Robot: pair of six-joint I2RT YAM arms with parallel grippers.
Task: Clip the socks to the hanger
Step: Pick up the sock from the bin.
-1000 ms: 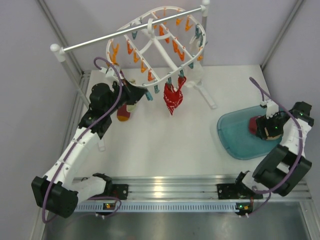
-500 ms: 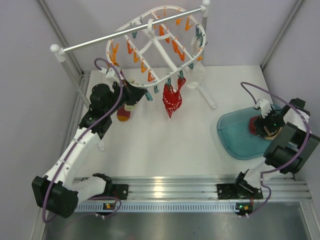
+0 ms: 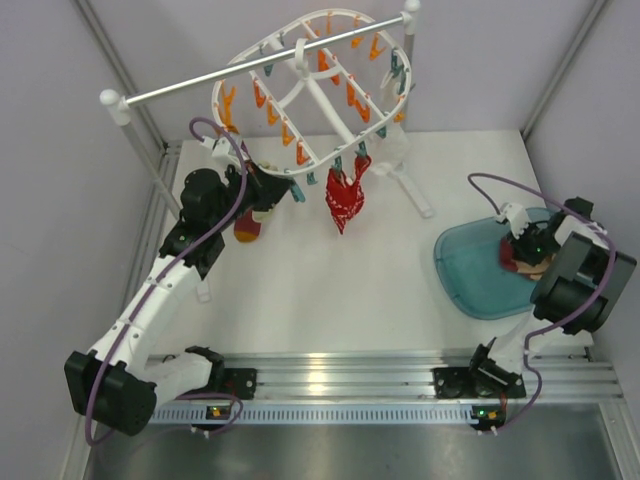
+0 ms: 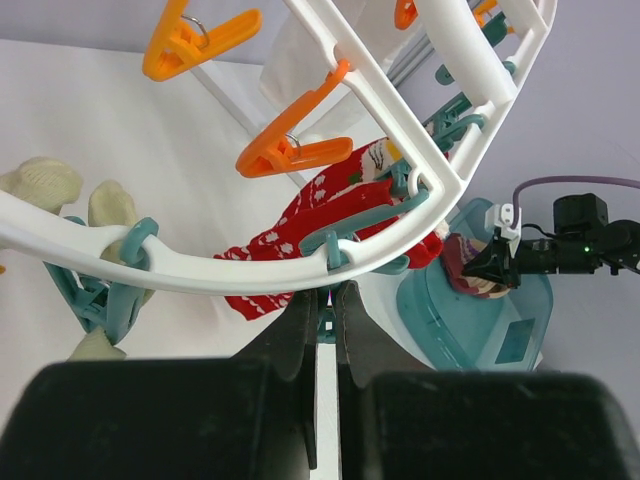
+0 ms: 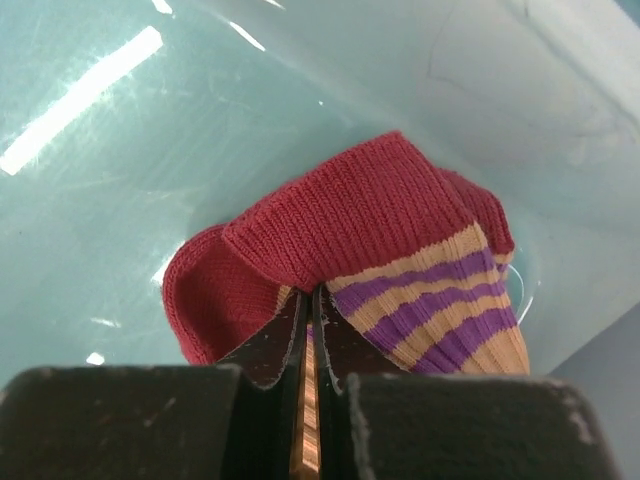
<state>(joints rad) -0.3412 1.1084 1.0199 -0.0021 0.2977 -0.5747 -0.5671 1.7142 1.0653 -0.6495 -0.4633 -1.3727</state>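
The left tool (image 4: 322, 315) is raised to the lower rim of the white oval hanger (image 4: 200, 272), its two fingers pressed together just beneath the frame. The wrist view is crowded there, so whether they nip one of the small teal clips or nothing at all cannot be told.

Just left of that tool, a cream sock (image 4: 40, 183) hangs from the rim, pinched in a teal clip (image 4: 88, 290). Its pale top bunches above the clip and its reddish-orange toe dangles over the counter (image 3: 300, 290). This part of the job looks done, though the bunched fabric could be one sock or two.

The hanger itself hangs tilted from a metal rail (image 3: 170, 88) across the back of the counter. Most of its orange and teal clips are bare.

Toward the middle, a red patterned sock (image 3: 345, 203) is also clipped to the lower rim and hangs freely.

Far right, well apart from the hanger, the right tool (image 5: 305, 310) is down inside a teal tray (image 3: 470, 275). Its fingers are closed on the folded cuff of a maroon sock (image 5: 350, 220) with purple and tan stripes, which lies on the tray floor.

So, by appearances, two hanging places are filled. The tray sock is gripped but not yet lifted. It has to be carried across and clipped.
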